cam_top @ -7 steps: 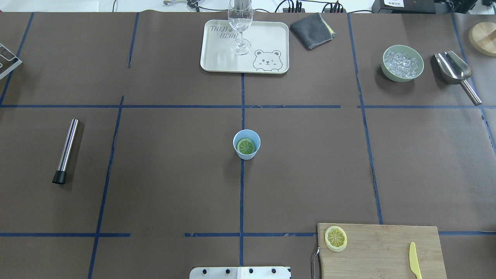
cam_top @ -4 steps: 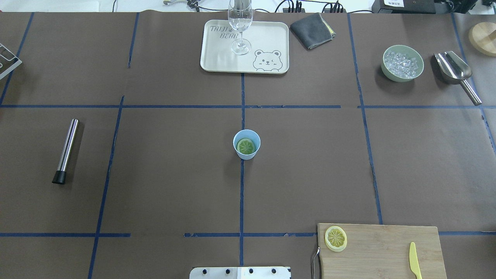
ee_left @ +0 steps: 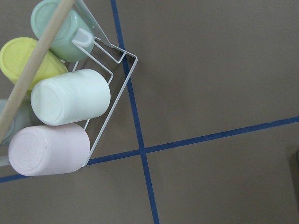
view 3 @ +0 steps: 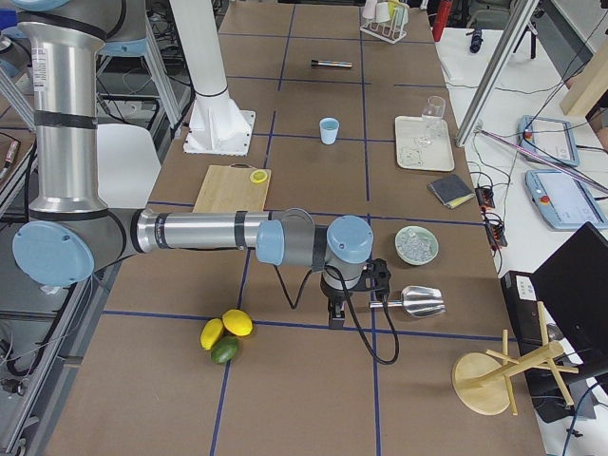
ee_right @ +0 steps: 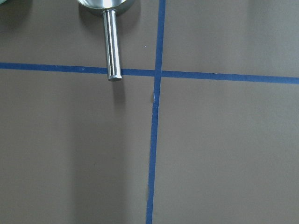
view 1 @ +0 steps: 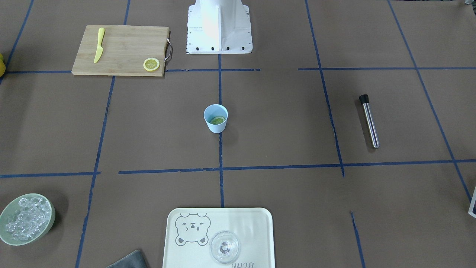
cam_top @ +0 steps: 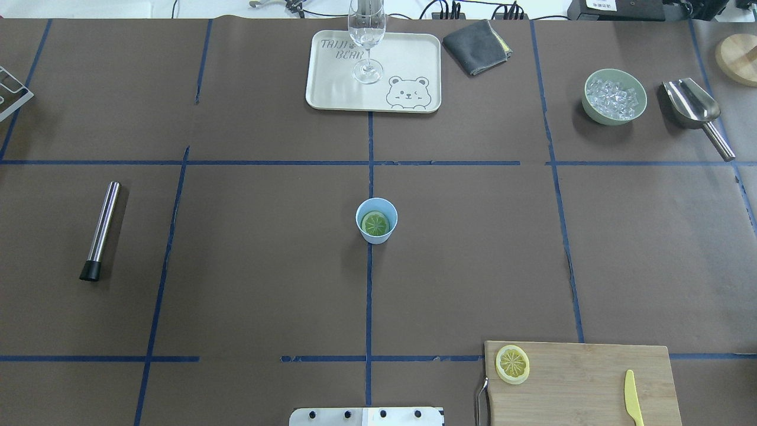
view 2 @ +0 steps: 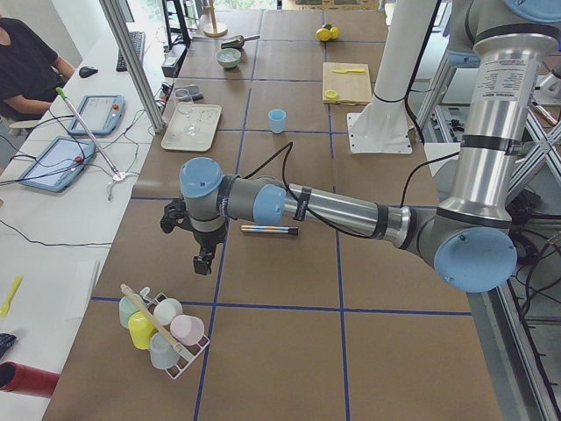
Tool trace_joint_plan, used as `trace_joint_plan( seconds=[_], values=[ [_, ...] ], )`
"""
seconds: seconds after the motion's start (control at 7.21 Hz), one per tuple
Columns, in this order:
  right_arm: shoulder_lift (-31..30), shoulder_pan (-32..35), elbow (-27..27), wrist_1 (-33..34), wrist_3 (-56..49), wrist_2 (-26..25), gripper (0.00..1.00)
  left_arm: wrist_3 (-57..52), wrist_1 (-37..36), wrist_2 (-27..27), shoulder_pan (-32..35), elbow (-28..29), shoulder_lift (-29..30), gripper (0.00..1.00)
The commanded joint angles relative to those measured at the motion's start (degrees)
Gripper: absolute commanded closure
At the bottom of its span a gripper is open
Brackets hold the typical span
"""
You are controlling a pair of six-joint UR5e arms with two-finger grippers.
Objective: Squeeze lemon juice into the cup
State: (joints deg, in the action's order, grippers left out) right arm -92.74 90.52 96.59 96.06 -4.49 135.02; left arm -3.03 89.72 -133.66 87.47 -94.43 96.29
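Lime slice down inside the cup, pale face up, at the centre of the overhead frame, right on a blue tape line. Cup upright in the middle of the table, well apart from everything else. Second slice flat on the upper left corner of the cutting board in the lower right of that frame, yellow knife near the board's right end. Left claw left of centre in the left-side view, pointing down over the table near a cluster of pastel mugs, far from the cup; opening and grip impossible to tell from there. Right claw just below centre in the right-side view, pointing down beside a metal scoop; likewise cannot tell how wide, but holding nothing.
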Motion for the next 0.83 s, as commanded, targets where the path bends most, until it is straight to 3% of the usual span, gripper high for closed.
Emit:
trace_joint_plan(
  seconds=[0.0,0.69],
  values=[
    [0.0,0.0,0.1,0.0,0.0,0.1,0.0,-0.3,2.3,-0.3,0.0,0.3,-4.9,0.0],
    [0.1,0.0,0.2,0.0,0.0,0.1,0.0,-2.2,5.8,-0.7,1.0,0.6,-7.1,0.0]
  ],
)
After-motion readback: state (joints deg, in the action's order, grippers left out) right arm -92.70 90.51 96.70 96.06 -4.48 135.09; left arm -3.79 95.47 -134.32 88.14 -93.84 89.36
